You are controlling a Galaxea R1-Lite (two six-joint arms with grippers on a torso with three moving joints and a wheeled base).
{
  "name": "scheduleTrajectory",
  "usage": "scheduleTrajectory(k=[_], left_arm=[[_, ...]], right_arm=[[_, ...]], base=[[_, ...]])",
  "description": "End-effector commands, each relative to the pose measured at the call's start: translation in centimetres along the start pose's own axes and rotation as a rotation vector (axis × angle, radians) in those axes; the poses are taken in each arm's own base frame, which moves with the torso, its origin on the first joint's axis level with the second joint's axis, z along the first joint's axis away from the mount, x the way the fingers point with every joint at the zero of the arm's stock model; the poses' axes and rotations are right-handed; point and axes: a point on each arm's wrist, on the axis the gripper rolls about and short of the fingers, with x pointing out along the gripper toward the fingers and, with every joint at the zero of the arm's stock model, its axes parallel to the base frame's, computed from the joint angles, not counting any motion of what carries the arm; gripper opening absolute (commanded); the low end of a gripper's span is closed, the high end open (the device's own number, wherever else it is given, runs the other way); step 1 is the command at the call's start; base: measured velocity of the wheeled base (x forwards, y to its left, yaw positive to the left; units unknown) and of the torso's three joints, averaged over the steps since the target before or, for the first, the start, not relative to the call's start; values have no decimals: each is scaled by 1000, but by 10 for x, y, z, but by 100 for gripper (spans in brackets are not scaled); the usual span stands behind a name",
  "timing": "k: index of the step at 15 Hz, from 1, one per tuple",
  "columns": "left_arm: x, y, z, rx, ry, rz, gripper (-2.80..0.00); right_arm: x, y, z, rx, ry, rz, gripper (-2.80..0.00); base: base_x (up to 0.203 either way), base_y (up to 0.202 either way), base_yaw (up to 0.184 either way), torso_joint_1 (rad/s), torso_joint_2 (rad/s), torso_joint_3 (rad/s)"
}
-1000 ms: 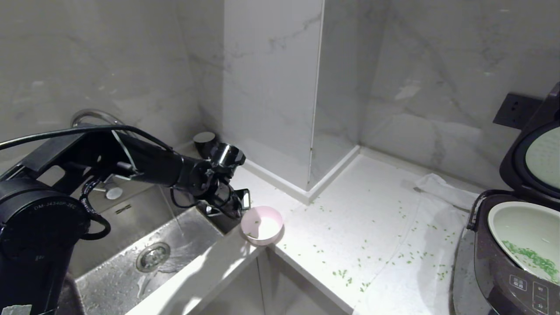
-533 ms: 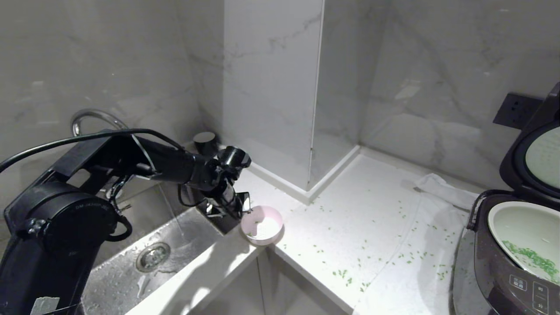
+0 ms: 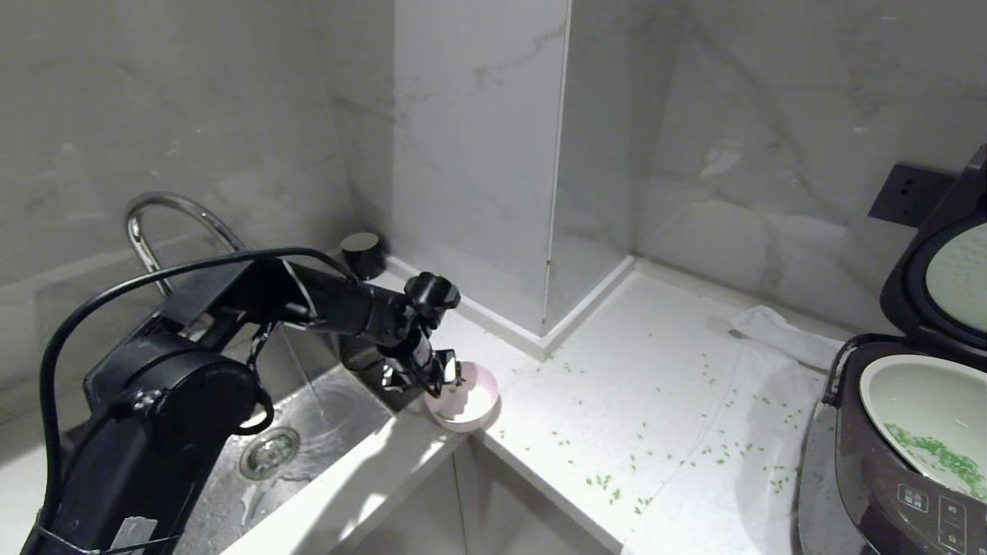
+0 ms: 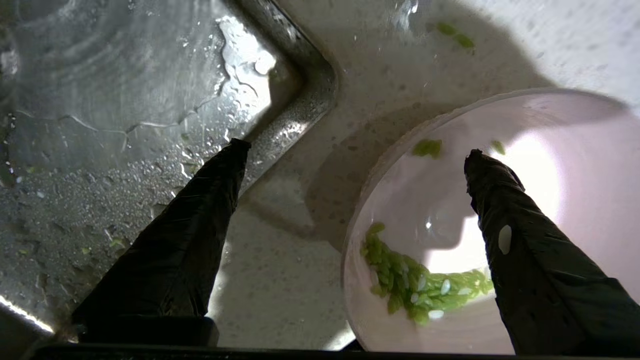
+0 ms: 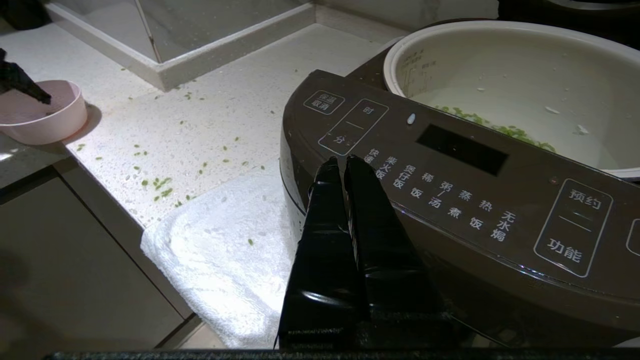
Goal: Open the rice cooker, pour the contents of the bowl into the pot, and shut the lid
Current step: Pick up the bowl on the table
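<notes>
Black left arm (image 3: 231, 331), looped cable (image 3: 116, 293); fingers (image 4: 190, 250) seemingly tape-wrapped.

The rice cooker (image 5: 450, 200) carries white Chinese labels on its front panel: 保温/取消 and 时/分 in boxes left of the dark display (image 5: 462, 150), 预约 over 功能 boxed to its right, and below it a row that seems to read 快煮, 柴火饭, 煲仔饭, 稀饭, 粥/汤, 蒸煮, 热饭, 无水焗.
</notes>
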Motion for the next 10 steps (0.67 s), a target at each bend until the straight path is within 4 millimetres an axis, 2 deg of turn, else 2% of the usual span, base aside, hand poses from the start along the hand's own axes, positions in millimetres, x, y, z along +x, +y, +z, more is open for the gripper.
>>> scheduleTrajectory(k=[1, 2, 3, 10], left_arm=[[19, 0, -8, 6, 37, 19, 0], [21, 0, -9, 8, 38, 21, 0], [21, -2, -8, 9, 35, 17, -280], [22, -11, -9, 17, 33, 6, -280]], right_arm=[[0, 0, 0, 0, 0, 0, -280], [0, 0, 0, 0, 0, 0, -280], [0, 0, 0, 0, 0, 0, -280], [0, 0, 0, 0, 0, 0, -280]], base=[[0, 0, 0, 0, 0, 0], [0, 0, 0, 0, 0, 0], [0, 0, 0, 0, 0, 0], [0, 0, 0, 0, 0, 0]])
